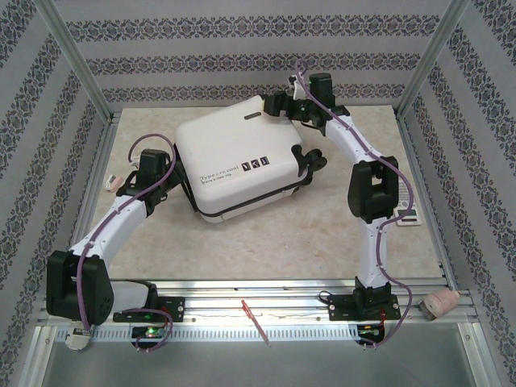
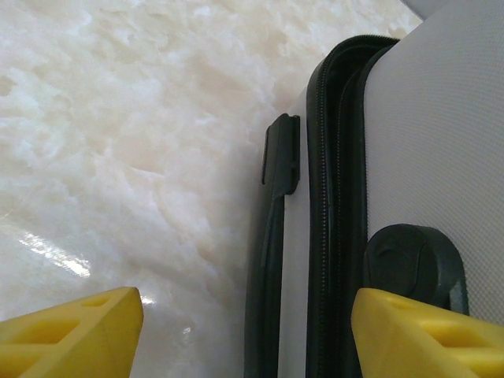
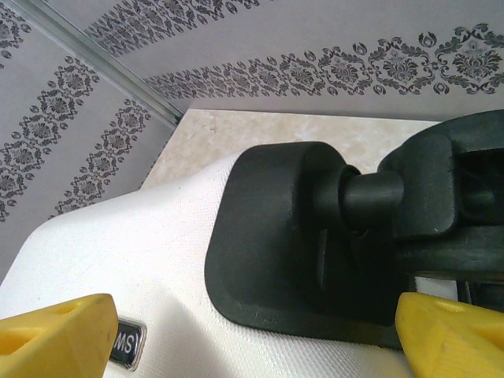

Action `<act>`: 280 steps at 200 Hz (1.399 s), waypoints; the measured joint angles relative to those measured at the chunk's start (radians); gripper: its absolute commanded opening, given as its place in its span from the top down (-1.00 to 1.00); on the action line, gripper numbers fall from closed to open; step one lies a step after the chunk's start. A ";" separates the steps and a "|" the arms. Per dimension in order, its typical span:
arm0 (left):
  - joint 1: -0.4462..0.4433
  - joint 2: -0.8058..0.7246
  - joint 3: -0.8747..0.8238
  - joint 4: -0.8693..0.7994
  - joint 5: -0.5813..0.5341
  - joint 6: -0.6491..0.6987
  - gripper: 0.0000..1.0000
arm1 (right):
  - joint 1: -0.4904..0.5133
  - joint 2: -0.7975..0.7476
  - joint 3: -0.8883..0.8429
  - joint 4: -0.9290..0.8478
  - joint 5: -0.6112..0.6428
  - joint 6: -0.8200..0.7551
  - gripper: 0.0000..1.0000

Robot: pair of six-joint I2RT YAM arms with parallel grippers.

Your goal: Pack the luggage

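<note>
Top external view: the luggage (image 1: 242, 157) lies flat and closed just above the centre of the frame, a rounded-corner white shell on the beige, marble-patterned table (image 1: 282, 234). The left gripper (image 1: 179, 192) sits at its left edge, the right gripper (image 1: 278, 105) at its upper corner. In the left wrist view the yellow wedge-shaped fingers (image 2: 71, 331) stand apart, one over the glossy table, the other over the finely grained shell beside the black zip (image 2: 335, 197). In the right wrist view the jaws stand wide apart, flanking a rounded matte black housing (image 3: 276, 236), gripping nothing
</note>
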 measured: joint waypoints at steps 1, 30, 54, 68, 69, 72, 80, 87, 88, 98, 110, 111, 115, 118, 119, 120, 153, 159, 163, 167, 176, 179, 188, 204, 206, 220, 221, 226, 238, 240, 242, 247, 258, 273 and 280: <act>-0.001 0.000 0.002 -0.001 -0.002 0.002 -0.47 | 0.000 -0.001 -0.002 0.000 0.000 0.000 -0.82; -0.016 0.007 0.071 -0.062 -0.011 0.052 -0.48 | -0.021 -0.075 -0.117 0.027 -0.007 -0.006 -0.83; -0.025 0.002 0.116 -0.079 -0.014 0.084 -0.52 | -0.035 -0.124 -0.194 0.045 -0.008 -0.018 -0.85; -0.029 -0.013 0.124 -0.080 -0.013 0.097 -0.52 | -0.037 -0.137 -0.209 0.045 -0.010 -0.021 -0.84; -0.029 -0.014 0.124 -0.080 -0.013 0.098 -0.52 | -0.037 -0.137 -0.209 0.045 -0.010 -0.021 -0.84; -0.030 -0.017 0.124 -0.080 -0.011 0.099 -0.52 | -0.037 -0.137 -0.209 0.045 -0.013 -0.021 -0.83; -0.030 -0.023 0.124 -0.082 -0.010 0.104 -0.51 | -0.037 -0.137 -0.208 0.047 -0.020 -0.020 -0.83; -0.030 -0.025 0.125 -0.087 -0.009 0.106 -0.51 | -0.037 -0.136 -0.208 0.048 -0.025 -0.020 -0.83; -0.030 -0.025 0.125 -0.087 -0.009 0.106 -0.51 | -0.037 -0.136 -0.208 0.048 -0.026 -0.019 -0.83; -0.030 -0.026 0.125 -0.094 -0.006 0.108 -0.51 | -0.036 -0.134 -0.198 0.040 -0.031 -0.018 -0.83; -0.029 -0.026 0.125 -0.100 -0.008 0.109 -0.51 | -0.033 -0.116 -0.158 0.018 -0.037 -0.013 -0.83; -0.029 -0.026 0.125 -0.101 -0.010 0.109 -0.51 | -0.032 -0.113 -0.152 0.015 -0.038 -0.013 -0.83; -0.029 -0.027 0.125 -0.103 -0.011 0.109 -0.51 | -0.030 -0.104 -0.132 0.007 -0.039 -0.009 -0.83; -0.029 -0.028 0.125 -0.106 -0.014 0.109 -0.51 | -0.027 -0.096 -0.116 0.002 -0.042 -0.008 -0.82; -0.029 -0.029 0.125 -0.106 -0.015 0.109 -0.51 | -0.027 -0.093 -0.111 -0.002 -0.043 -0.008 -0.82; -0.029 -0.029 0.125 -0.108 -0.016 0.109 -0.51 | -0.026 -0.089 -0.102 -0.006 -0.043 -0.007 -0.82; -0.029 -0.050 0.124 -0.154 -0.033 0.113 -0.51 | 0.004 0.014 0.112 -0.064 -0.057 0.034 -0.82; -0.029 -0.051 0.123 -0.163 -0.032 0.114 -0.51 | 0.008 0.026 0.141 -0.069 -0.058 0.038 -0.82; -0.029 -0.051 0.122 -0.166 -0.032 0.117 -0.51 | 0.010 0.035 0.161 -0.074 -0.059 0.042 -0.82; -0.029 -0.051 0.121 -0.169 -0.033 0.117 -0.51 | 0.012 0.042 0.181 -0.079 -0.060 0.046 -0.82; -0.029 -0.051 0.118 -0.173 -0.033 0.118 -0.51 | 0.016 0.057 0.220 -0.084 -0.064 0.055 -0.82; -0.029 -0.051 0.118 -0.174 -0.032 0.118 -0.51 | 0.016 0.060 0.230 -0.085 -0.065 0.056 -0.82; -0.029 -0.051 0.118 -0.178 -0.032 0.121 -0.51 | 0.018 0.066 0.256 -0.088 -0.071 0.063 -0.82; -0.029 -0.049 0.118 -0.169 -0.021 0.120 -0.51 | 0.021 0.071 0.290 -0.089 -0.118 0.081 -0.82; -0.029 -0.048 0.118 -0.162 -0.015 0.121 -0.51 | 0.024 0.071 0.294 -0.089 -0.130 0.084 -0.82; -0.044 -0.037 0.118 -0.121 0.027 0.121 -0.51 | 0.062 0.071 0.331 -0.084 -0.196 0.105 -0.83; -0.045 -0.037 0.118 -0.120 0.030 0.121 -0.51 | 0.068 0.071 0.335 -0.083 -0.202 0.106 -0.83; -0.054 -0.033 0.118 -0.108 0.042 0.121 -0.51 | 0.085 0.071 0.343 -0.080 -0.219 0.110 -0.84; -0.060 -0.032 0.118 -0.098 0.047 0.121 -0.51 | 0.124 0.078 0.369 -0.074 -0.257 0.119 -0.83; -0.060 -0.032 0.118 -0.096 0.047 0.121 -0.51 | 0.132 0.082 0.376 -0.073 -0.266 0.121 -0.82; -0.060 -0.031 0.118 -0.093 0.047 0.121 -0.51 | 0.137 0.085 0.381 -0.073 -0.272 0.123 -0.82; -0.060 -0.031 0.118 -0.091 0.047 0.121 -0.51 | 0.152 0.098 0.400 -0.071 -0.290 0.129 -0.81; -0.060 -0.031 0.118 -0.090 0.048 0.121 -0.51 | 0.169 0.129 0.437 -0.068 -0.317 0.142 -0.80; -0.060 -0.031 0.119 -0.090 0.048 0.122 -0.51 | 0.165 0.162 0.449 -0.071 -0.334 0.156 -0.80; -0.060 -0.031 0.119 -0.090 0.047 0.124 -0.51 | 0.154 0.171 0.449 -0.077 -0.337 0.159 -0.80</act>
